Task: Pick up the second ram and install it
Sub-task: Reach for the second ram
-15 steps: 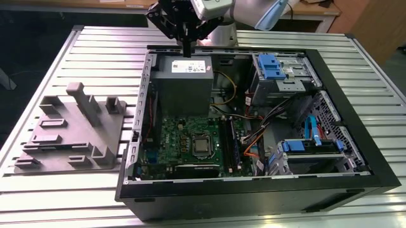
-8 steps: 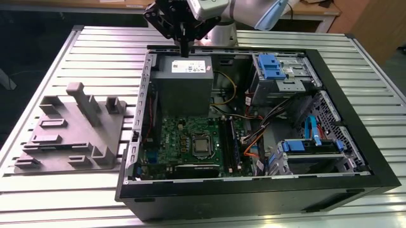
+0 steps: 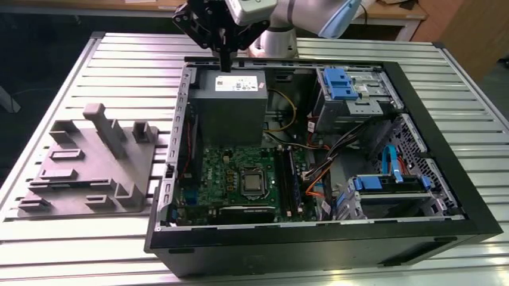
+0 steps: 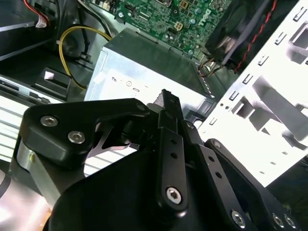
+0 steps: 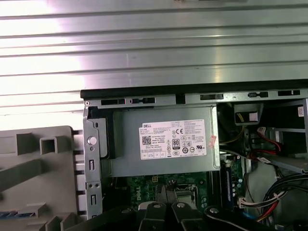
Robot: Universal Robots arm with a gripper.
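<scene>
Closed jaws, the 2 black fingers [image 5: 155,216] side by side and touching in the first wrist view, nothing visible between them. Poised under the arm [image 3: 318,15] at the end of the open case [image 3: 318,238] farthest from the exterior camera, tips pointing down just above the PSU [image 3: 230,98] and apart from it. Same look in the second wrist view: fingers pressed together over the PSU's silver top, a yellow cable [image 4: 61,50] looping beside that box. Ram [image 5: 17,212] most likely the thin bluish strip with dark spots lying low in the tray [image 5: 60,192], seen in the first wrist view, well apart from the jaws; too little of it on show to be sure. Grey tray with several upright posts, flat on the slatted metal table [image 3: 119,59], just beside the case on the exterior view's left. Inside the case, green motherboard [image 3: 223,173] below the PSU in the exterior view, square CPU [image 3: 253,180] near its middle, long dark slots [image 3: 290,179] just beside the CPU on the exterior view's right, contents impossible to tell. Orange cables [image 3: 318,173] next to the slots, and 2 drive bays with blue plastic parts, 1 [image 3: 338,83] beside the PSU, 1 [image 3: 382,182] nearer the exterior camera.
</scene>
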